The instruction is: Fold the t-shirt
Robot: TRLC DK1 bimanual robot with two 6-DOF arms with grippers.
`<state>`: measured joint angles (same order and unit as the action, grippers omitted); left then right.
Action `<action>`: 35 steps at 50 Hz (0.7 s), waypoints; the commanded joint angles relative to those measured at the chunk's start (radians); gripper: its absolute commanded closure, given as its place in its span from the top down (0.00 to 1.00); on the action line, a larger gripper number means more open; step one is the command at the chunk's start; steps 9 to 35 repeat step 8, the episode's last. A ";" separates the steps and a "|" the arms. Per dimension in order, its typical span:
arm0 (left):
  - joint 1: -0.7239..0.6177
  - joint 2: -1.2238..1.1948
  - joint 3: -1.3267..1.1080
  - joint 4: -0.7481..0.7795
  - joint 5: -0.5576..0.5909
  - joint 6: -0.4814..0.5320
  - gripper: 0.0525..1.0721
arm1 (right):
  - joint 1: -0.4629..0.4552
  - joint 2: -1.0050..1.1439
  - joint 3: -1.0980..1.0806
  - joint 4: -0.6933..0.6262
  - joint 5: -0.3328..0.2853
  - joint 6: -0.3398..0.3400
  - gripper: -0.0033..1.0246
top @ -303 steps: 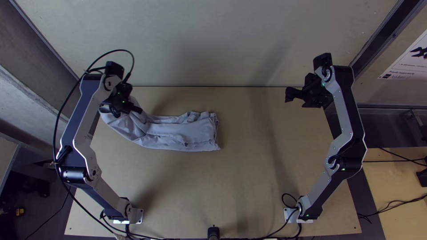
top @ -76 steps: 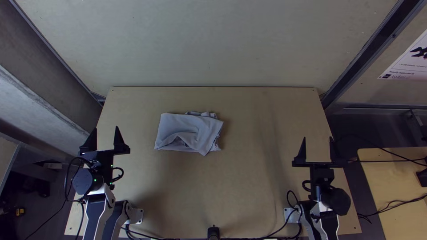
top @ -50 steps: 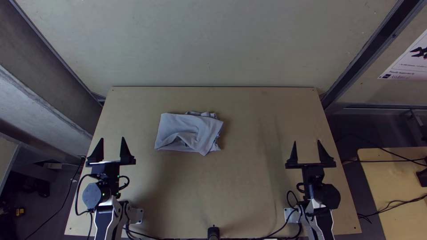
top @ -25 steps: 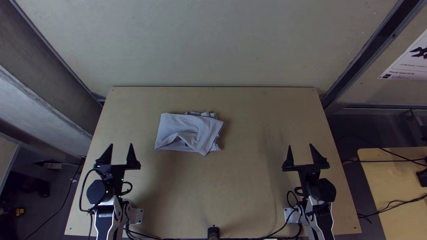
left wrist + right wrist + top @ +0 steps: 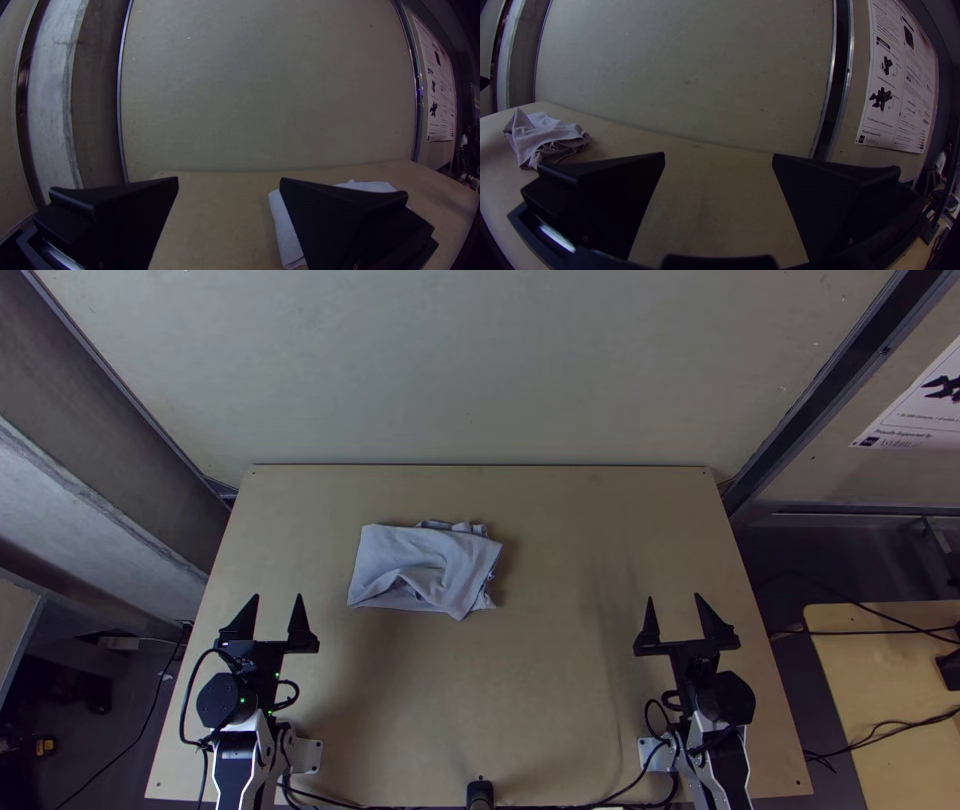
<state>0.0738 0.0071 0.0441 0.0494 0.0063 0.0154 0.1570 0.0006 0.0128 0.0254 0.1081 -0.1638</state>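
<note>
The light grey-lilac t-shirt (image 5: 420, 568) lies folded into a compact bundle left of the table's middle, its top layer rumpled and its right side bunched. My left gripper (image 5: 278, 615) stands open near the table's left side, below and left of the cloth. On the right side, my right gripper (image 5: 674, 615) is open too, well apart from the shirt. In the left wrist view part of the shirt (image 5: 286, 230) shows behind one finger of the gripper (image 5: 229, 187). The right wrist view has the shirt (image 5: 545, 137) beyond the open gripper (image 5: 719, 162).
The light wooden table (image 5: 560, 700) extends around the cloth and between the arms. A pale wall panel (image 5: 470, 370) rises behind its far edge. Black cables (image 5: 560, 807) run along the near edge, beside a small black post (image 5: 480, 792). A poster (image 5: 920, 400) hangs at the right.
The left arm has let go of the cloth's left part, which now lies folded over to the right. Both arms have drawn back toward their bases and have barely moved in the last half second.
</note>
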 commanded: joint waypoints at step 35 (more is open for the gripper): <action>0.006 -0.007 -0.047 0.004 0.001 -0.017 0.95 | 0.003 -0.004 -0.008 -0.015 0.001 0.014 0.96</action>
